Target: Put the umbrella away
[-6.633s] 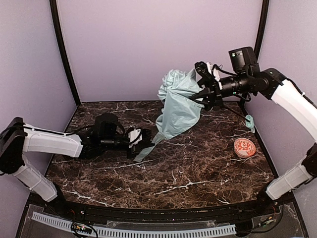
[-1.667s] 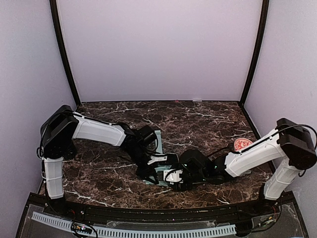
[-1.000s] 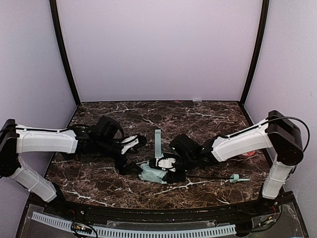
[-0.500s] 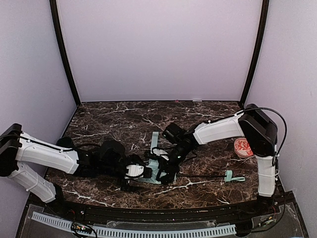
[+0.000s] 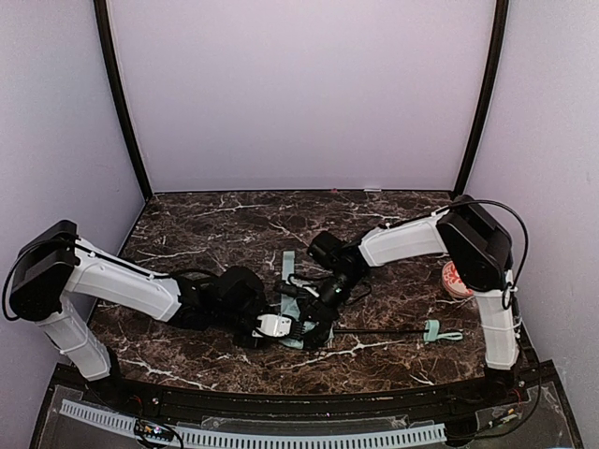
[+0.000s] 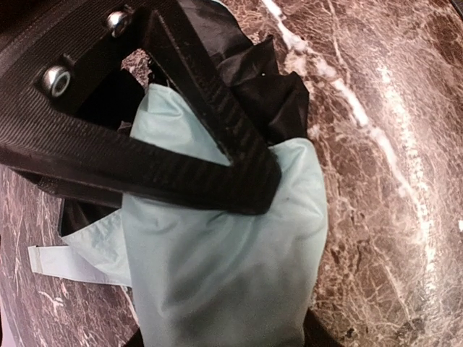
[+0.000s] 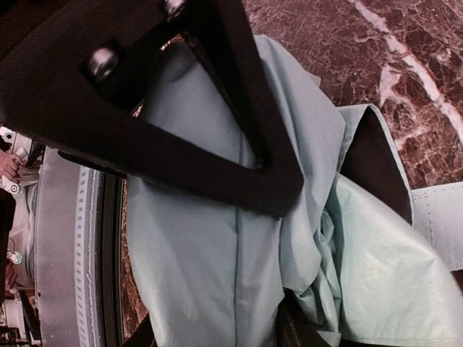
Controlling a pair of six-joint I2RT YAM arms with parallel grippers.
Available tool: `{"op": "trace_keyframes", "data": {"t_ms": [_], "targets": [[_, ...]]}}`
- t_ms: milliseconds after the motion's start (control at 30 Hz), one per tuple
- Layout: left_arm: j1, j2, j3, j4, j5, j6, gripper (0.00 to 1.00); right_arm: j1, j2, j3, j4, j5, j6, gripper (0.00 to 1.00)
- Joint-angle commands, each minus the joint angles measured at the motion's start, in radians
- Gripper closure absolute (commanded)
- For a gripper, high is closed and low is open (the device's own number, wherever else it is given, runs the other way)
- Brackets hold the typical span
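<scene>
While mostly hidden overhead, umbrella (image 5: 290,271) | left gripper (image 6: 242,278) clamps it | right gripper (image 7: 249,278) clamps it | lower jaws cropped

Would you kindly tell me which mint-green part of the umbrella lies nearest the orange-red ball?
The small handle, at the right end of the thin black shaft; the bunched fabric and the flat strip lie well to its left.

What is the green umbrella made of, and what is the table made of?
The umbrella cover looks like thin cloth, probably nylon or polyester: pale mint with a sheen outside, black inside, and it crumples into folds. Its shaft is thin and black, maybe metal; too small to tell. The table looks like glossy dark brown marble with white veins, though it could be a printed surface.
</scene>
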Motion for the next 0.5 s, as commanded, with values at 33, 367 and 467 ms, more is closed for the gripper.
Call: {"op": "trace_keyframes", "data": {"t_ms": [33, 367, 467], "targets": [[-0.005, 0.018, 0.032, -0.246, 0.114, -0.073, 0.71, -0.051, 0.021, -0.005, -0.008, 0.104, 0.093, 0.73], [0.010, 0.226, 0.186, -0.544, 0.238, -0.167, 0.84, -0.119, -0.246, -0.105, 0.153, 0.145, 0.098, 0.42], [0.022, 0.258, 0.211, -0.575, 0.261, -0.190, 0.85, -0.135, -0.360, -0.193, 0.164, 0.177, 0.067, 0.41]]}}
